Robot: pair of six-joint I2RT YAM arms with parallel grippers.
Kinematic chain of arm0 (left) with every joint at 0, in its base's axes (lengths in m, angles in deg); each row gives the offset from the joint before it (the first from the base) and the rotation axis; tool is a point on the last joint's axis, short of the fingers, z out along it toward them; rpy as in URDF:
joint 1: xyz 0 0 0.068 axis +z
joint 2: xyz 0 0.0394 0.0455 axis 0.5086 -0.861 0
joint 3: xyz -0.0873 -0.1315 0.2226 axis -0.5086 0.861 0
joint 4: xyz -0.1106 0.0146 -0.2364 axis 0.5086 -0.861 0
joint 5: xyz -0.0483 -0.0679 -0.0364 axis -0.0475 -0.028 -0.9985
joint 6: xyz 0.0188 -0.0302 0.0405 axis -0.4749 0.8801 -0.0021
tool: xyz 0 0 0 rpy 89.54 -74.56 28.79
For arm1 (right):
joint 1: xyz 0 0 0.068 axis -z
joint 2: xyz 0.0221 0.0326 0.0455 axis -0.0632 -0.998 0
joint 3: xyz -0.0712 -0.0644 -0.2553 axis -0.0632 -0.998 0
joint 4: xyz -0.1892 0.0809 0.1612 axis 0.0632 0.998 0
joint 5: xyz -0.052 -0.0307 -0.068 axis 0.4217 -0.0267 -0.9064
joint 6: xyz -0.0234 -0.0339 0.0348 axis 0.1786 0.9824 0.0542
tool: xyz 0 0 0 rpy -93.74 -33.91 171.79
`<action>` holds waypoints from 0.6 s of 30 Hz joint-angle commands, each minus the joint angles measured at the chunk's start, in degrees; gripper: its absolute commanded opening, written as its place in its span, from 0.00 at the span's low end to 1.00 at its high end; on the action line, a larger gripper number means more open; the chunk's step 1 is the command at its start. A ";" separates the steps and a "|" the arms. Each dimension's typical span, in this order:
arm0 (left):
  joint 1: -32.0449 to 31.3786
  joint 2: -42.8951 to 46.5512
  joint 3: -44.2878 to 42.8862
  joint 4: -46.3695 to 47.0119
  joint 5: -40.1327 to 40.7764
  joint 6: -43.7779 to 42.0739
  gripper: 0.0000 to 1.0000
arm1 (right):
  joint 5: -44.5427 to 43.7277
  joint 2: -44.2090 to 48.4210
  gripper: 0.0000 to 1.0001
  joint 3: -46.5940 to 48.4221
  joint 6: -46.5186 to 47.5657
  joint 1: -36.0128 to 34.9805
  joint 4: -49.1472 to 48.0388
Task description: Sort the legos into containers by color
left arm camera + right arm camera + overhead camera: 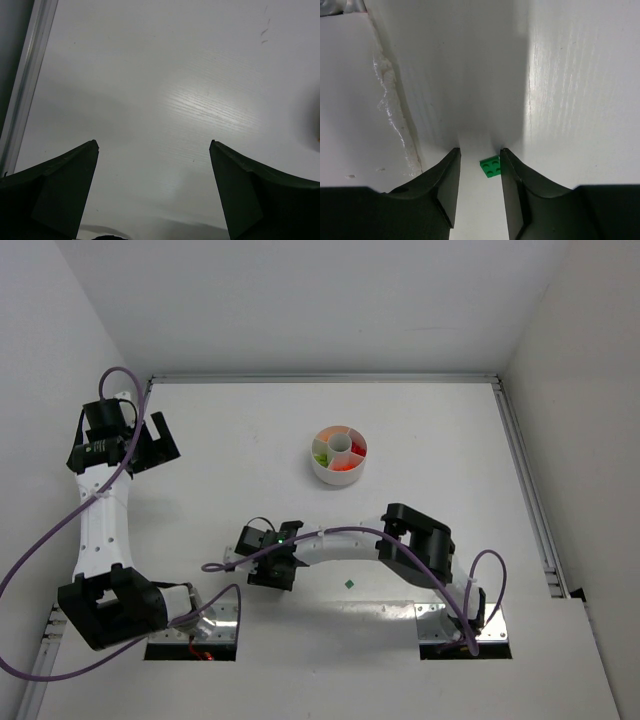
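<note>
The white dish (339, 477) of wedge containers stands midway across the table, toward the back, with yellow-green legos (320, 454) in a left wedge and red and orange ones (346, 464) on the near right. My right gripper (480, 150) is down at the table near the front, its jaws partly open around a small green lego (490, 166). That lego lies flat against the right finger (512, 180), with a gap to the left finger. In the top view the right gripper (268, 570) hides it. Another green lego (349, 583) lies loose behind that gripper. My left gripper (152, 443) hangs wide open and empty at the far left.
A metal rail (25, 85) runs along the table's left edge beside my left gripper (155, 145). A rough seam (395, 115) runs across the table on the near side of my right gripper. The right arm's links (420, 540) lie across the front of the table.
</note>
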 commanded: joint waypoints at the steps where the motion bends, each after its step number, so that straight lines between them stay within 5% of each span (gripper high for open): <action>1: 0.73 0.30 0.37 -0.05 -0.81 -0.08 1.00 | 0.38 -6.34 0.39 -4.41 -1.70 -0.15 0.16; 6: 0.73 -0.23 0.90 -0.05 -1.33 -0.08 1.00 | -1.74 -6.34 0.57 -4.94 -1.70 0.48 -0.37; 18: 0.73 -0.84 0.90 0.48 -2.47 -0.08 1.00 | -4.98 -2.30 0.55 -10.64 -1.70 2.67 -2.03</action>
